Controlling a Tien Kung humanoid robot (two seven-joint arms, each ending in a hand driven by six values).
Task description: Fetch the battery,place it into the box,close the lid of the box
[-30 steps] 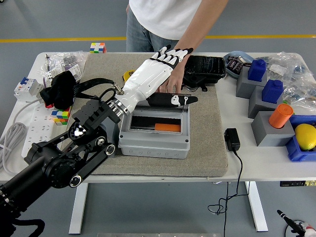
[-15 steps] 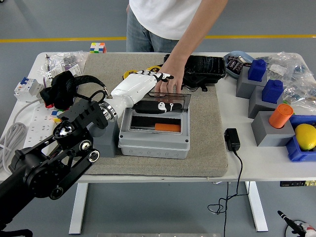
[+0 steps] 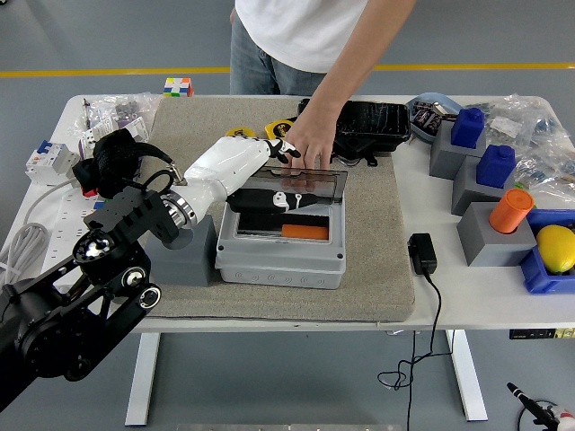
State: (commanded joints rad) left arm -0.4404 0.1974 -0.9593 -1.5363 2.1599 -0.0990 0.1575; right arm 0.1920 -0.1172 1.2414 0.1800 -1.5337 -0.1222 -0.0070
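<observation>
Beige mat [image 3: 377, 260]: left hand [image 3: 269, 157] seemingly on box [image 3: 280, 244] lid [image 3: 310, 184].

A white table [image 3: 467, 301] stands on a grey floor [image 3: 90, 36] crossed by a yellow line [image 3: 108, 71]

One head view looks forward and down from high on the robot's side over the whole white table [image 3: 467, 301], its near edge lowest.
</observation>
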